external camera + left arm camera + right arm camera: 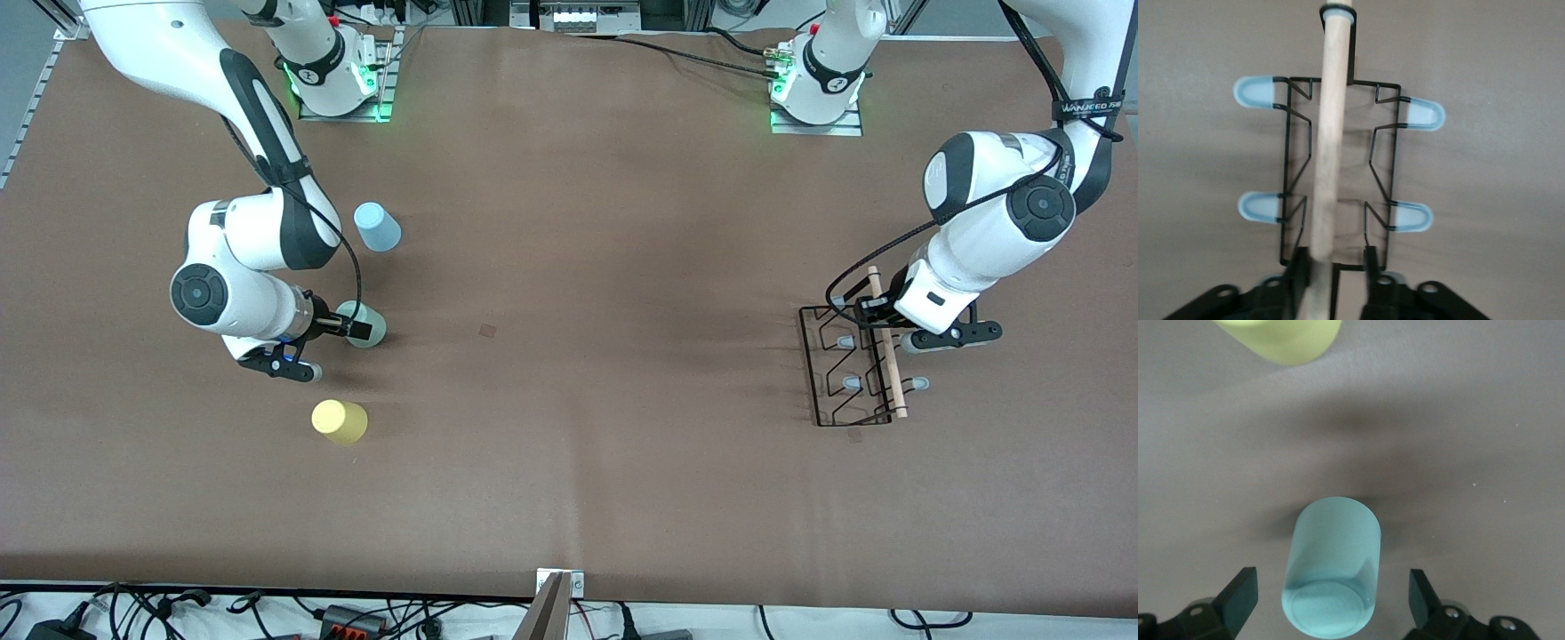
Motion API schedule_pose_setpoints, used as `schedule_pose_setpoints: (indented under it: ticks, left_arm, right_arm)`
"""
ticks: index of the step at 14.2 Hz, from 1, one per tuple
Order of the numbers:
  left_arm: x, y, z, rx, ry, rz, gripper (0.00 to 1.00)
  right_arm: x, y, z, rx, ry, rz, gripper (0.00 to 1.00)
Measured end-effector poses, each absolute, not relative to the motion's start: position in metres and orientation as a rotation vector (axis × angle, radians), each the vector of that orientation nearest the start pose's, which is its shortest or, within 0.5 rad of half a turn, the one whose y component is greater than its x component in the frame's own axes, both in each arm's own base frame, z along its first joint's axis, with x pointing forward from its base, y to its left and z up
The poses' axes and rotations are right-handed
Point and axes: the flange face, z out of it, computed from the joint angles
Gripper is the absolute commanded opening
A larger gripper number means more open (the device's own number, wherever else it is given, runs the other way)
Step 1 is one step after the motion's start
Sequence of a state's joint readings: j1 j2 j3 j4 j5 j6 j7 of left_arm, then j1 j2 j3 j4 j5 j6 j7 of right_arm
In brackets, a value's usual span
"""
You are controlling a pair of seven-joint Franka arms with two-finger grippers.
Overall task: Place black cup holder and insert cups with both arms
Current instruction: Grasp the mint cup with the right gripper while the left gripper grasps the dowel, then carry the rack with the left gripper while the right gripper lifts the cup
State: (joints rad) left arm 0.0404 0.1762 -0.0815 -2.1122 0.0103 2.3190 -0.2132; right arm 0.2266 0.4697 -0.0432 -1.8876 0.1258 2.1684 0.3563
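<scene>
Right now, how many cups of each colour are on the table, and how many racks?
Pale mint green plastic cup: 1
Yellow plastic cup: 1
Light blue plastic cup: 1
Black wire cup rack with wooden handle: 1
Total: 4

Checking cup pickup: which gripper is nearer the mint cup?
Right. The right gripper straddles the mint cup, fingers open and apart from it. The left gripper is at the black cup holder, fingers closing around its wooden handle.

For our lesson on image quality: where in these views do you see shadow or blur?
Front view: soft shadows beside the yellow cup and under the cup holder. Left wrist view: the holder's wooden handle looks soft. Right wrist view: a dark shadow band above the mint cup.
</scene>
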Motion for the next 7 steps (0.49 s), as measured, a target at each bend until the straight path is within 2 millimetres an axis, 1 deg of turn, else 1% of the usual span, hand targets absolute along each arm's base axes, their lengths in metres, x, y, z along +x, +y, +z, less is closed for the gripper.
schedule_pose_setpoints:
  ticks: [3, 4, 7]
  left_arm:
    - [0.572, -0.021, 0.331, -3.142, -0.268, -0.059, 0.05]
    - [0.573, -0.021, 0.332, -3.142, -0.268, -0.067, 0.02]
    - [0.574, -0.025, 0.331, -3.144, -0.256, -0.067, 0.01]
  right_arm:
    - [0.598, 0.119, 0.237, -3.071, 0.401, 0.324, 1.00]
    - [0.597, 0.120, 0.235, -3.060, 0.413, 0.331, 1.00]
    - [0.594, 0.124, 0.229, -3.038, 0.429, 0.354, 1.00]
